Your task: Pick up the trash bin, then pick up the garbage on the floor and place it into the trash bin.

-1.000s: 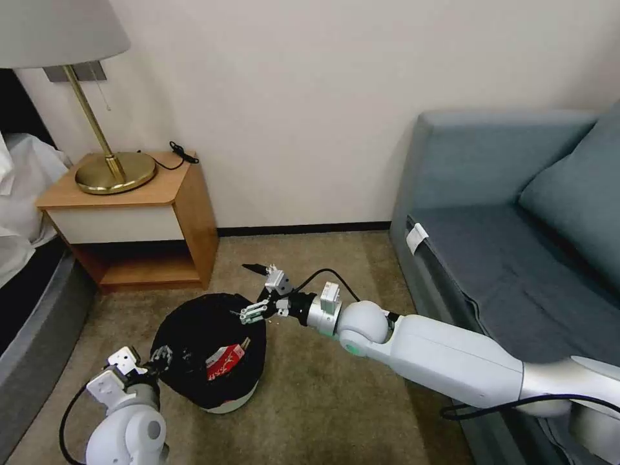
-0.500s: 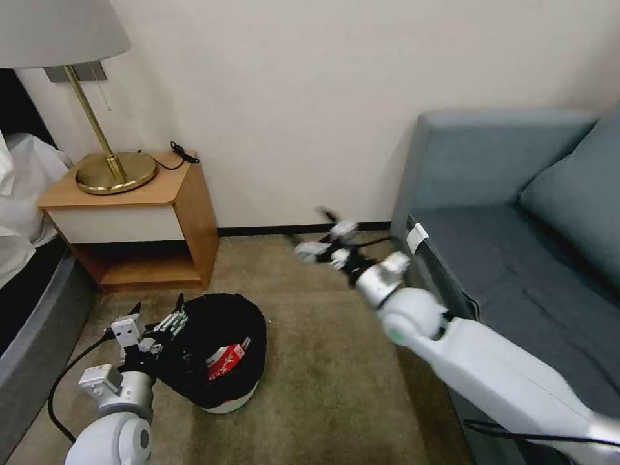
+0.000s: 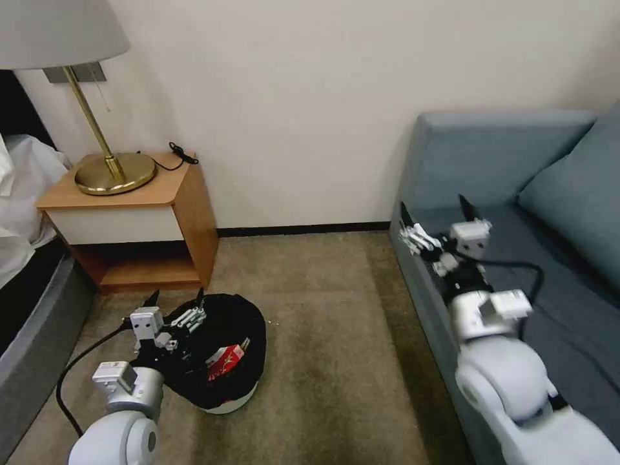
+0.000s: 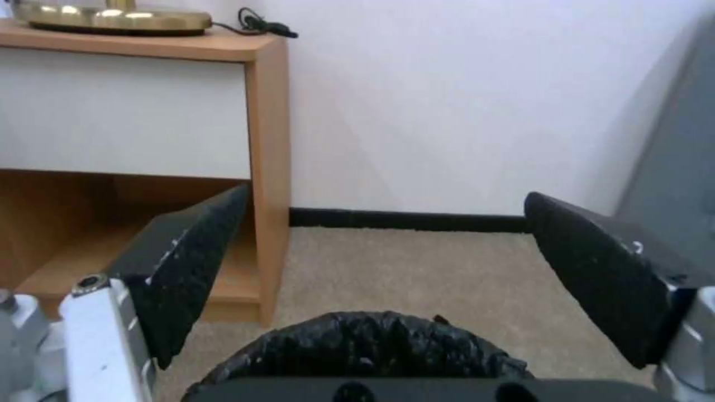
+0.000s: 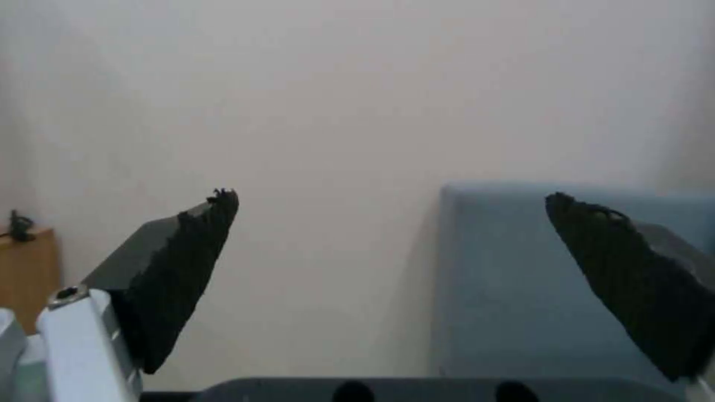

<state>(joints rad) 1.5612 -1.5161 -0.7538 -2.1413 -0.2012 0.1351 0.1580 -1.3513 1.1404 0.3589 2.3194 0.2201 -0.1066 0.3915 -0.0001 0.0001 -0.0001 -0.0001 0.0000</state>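
Nearest the robot, the trash bin (image 3: 216,358) is seen standing on the carpet (image 3: 323,361), close in front of the bedside cabinet (image 3: 139,219), with its black liner folded over the rim. A red-and-white snack packet (image 3: 225,361) is seen lying inside the bin, leaning against the liner; other pieces may lie deeper in the dark bag, but that cannot be told. No litter is seen on the visible stretch of carpet, so the collecting is judged to be done or close to it.

The left pincer (image 3: 174,302) is held just above the bin's left rim, its black fingers spread wide and pointing up and away toward the cabinet. Nothing is gripped between them. In the left wrist view the crinkled edge of the liner (image 4: 365,346) is seen below the open left pincer (image 4: 384,262), with bare carpet and the skirting board beyond. Whether the fingers touch the bag cannot be told; they appear to be clear of it. The bin is judged to have been set where both arms could reach over it.

Farther off, the right pincer (image 3: 434,214) is raised above the front edge of the blue sofa (image 3: 516,194), well apart from the bin. Its jaws are spread wide and nothing is carried; in the right wrist view the right pincer (image 5: 387,240) is pointed at the pale wall and the sofa's arm.
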